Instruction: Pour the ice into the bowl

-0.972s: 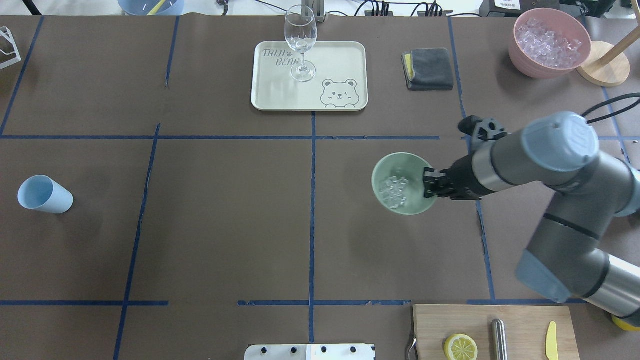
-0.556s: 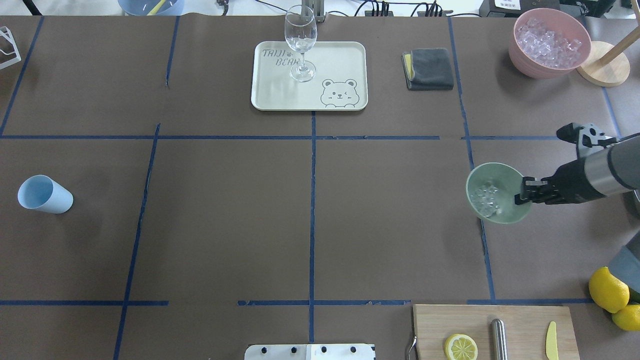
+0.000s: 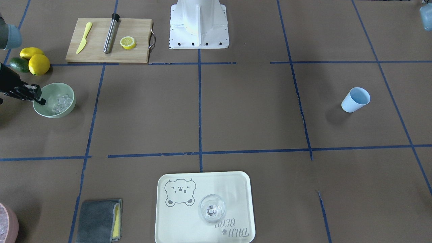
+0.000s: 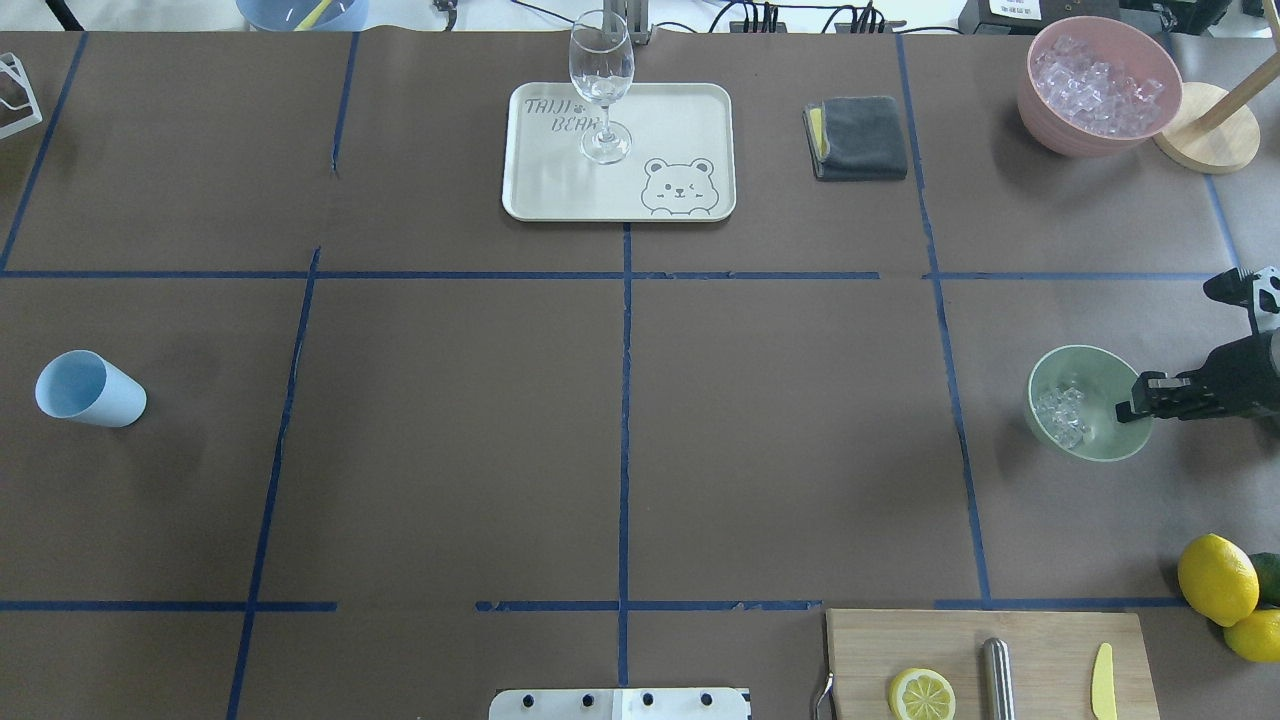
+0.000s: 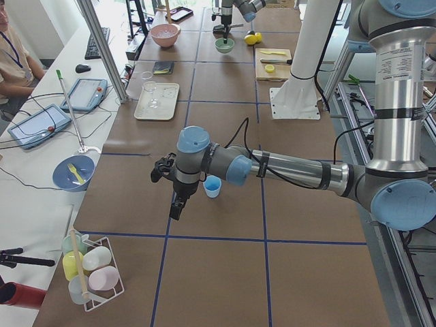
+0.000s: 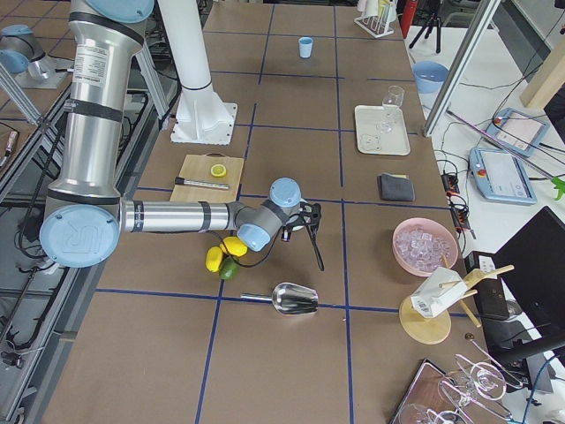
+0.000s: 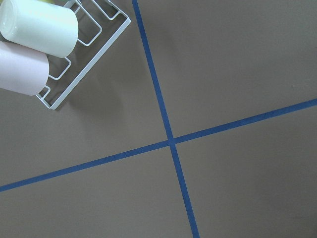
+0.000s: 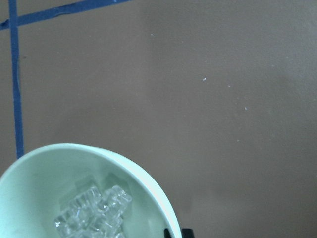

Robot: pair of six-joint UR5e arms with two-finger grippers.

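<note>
The mint-green bowl (image 4: 1105,372) is near the table's right edge, left of the lemons. A small heap of clear ice (image 4: 1061,415) lies inside it. My right gripper (image 4: 1134,402) is shut on the bowl's right rim and comes in from the right. In the front-facing view the bowl (image 3: 54,89), the ice (image 3: 61,102) and the right gripper (image 3: 37,97) are at the left edge. The right wrist view shows the bowl (image 8: 44,168) and the ice (image 8: 94,215) below the camera. My left gripper (image 5: 175,206) hangs near the blue cup; I cannot tell if it is open.
A pink bowl (image 4: 1045,105) full of ice stands at the back right. A wine glass (image 4: 601,85) stands on a cream tray (image 4: 690,120). Also here are a grey cloth (image 4: 858,137), a blue cup (image 4: 88,389), lemons (image 4: 1217,578), a cutting board (image 4: 1040,650) and a metal scoop (image 6: 291,299).
My right gripper has carried the mint bowl with the ice to the right, from right of the table's centre to near its right edge. The arm has drawn back with it.
</note>
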